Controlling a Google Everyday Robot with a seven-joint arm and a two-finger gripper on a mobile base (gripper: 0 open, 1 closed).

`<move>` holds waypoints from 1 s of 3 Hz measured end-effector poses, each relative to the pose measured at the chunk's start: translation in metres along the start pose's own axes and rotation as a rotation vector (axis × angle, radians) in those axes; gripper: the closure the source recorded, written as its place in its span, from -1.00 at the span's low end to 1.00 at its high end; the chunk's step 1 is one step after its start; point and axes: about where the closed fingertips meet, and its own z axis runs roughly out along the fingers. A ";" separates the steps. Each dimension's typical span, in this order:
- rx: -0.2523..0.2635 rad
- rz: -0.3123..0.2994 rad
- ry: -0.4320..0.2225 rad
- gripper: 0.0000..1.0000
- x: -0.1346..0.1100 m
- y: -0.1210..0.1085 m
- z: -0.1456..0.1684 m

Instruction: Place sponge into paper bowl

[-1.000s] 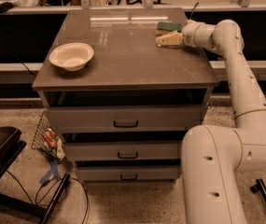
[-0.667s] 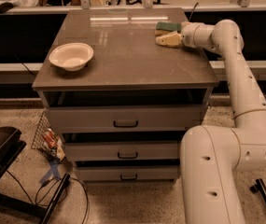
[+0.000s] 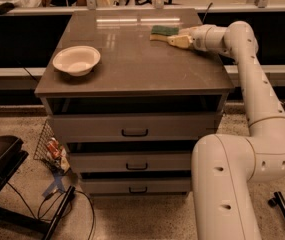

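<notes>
The sponge (image 3: 164,31), dark green on top with a pale yellow layer under it, lies on the far right part of the grey cabinet top (image 3: 142,69). My gripper (image 3: 176,39) reaches in from the right, low over the top. It is right at the sponge's near right side, touching or almost touching it. The white paper bowl (image 3: 76,60) stands upright and empty near the left edge of the cabinet top, well away from the gripper.
The cabinet has three drawers (image 3: 134,132) below its top. My white arm (image 3: 252,84) curves down along its right side. A wire basket with trash (image 3: 52,146) and cables lie on the floor at left. A shelf with clutter runs behind.
The gripper has moved slightly left and towards the back, close against the sponge. The sponge now lies a little further left. The bowl has not moved.
</notes>
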 end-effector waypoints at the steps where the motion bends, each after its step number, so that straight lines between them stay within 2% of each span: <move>1: 0.000 0.000 0.000 1.00 0.000 0.000 0.000; 3: -0.001 0.000 0.000 1.00 0.000 0.000 0.000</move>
